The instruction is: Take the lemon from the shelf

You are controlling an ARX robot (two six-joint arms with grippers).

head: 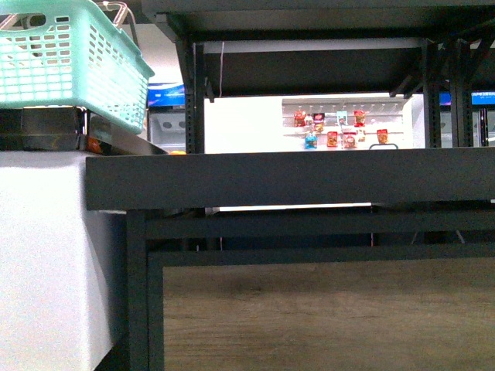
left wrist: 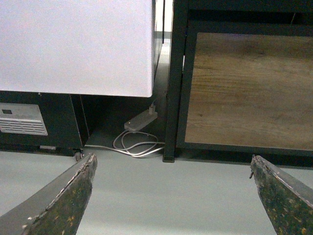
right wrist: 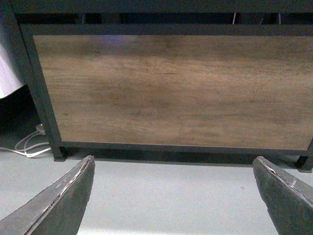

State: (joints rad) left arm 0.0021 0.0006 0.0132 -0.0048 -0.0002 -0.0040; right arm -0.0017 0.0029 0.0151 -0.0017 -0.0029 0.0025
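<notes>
No readable text; distant packets (head: 334, 138) too small to read.

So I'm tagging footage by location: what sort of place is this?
Probably a shop: a black tiered shelf, a teal shopping basket and snack packets hung on a far wall.

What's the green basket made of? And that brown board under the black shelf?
The basket looks like mint-green plastic: moulded walls full of even slots. The brown board looks like wood or wood-print laminate, matte, with streaky grain lines. The shelf frame seems matte black metal.
</notes>
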